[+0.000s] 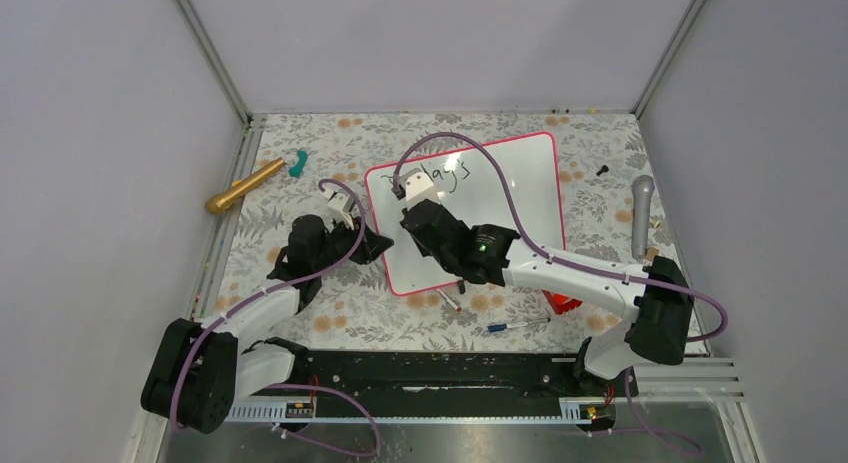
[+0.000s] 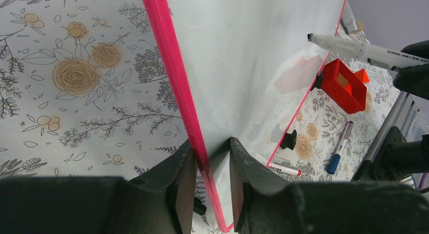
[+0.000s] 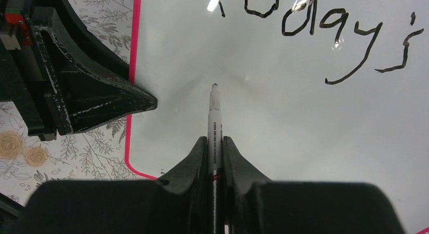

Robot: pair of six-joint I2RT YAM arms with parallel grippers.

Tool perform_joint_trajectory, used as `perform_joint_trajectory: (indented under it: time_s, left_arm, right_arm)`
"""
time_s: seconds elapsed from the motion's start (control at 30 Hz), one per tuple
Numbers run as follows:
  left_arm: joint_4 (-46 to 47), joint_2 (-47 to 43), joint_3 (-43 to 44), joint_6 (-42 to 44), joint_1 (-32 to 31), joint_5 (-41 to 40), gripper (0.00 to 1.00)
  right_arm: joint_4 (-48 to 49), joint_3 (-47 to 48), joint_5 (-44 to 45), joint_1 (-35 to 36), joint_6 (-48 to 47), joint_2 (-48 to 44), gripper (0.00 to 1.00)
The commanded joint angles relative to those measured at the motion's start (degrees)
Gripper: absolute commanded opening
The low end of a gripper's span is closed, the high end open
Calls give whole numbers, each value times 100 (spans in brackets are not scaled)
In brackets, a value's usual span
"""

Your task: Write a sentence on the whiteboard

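Left claw (image 2: 211, 145) pinches the whiteboard's (image 2: 253, 57) pink edge; right claw (image 3: 215, 141) grips a marker (image 3: 215, 107) above bare board.

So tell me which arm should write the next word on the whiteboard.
Right. The right gripper is shut on the marker, its tip aimed at blank whiteboard just under the sentence so far, "Today's". The left gripper is clamped on the pink frame, steadying the board, with no pen.

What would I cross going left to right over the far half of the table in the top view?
gold microphone → teal object → whiteboard → small black piece → grey microphone
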Motion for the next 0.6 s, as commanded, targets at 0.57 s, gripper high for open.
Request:
perform_joint_trajectory:
  time_s: [0.57]
  left_arm:
    - [32,-60,100,304,2,-375,14]
  right_arm:
    - [-671,990,511,40,-32,590,0]
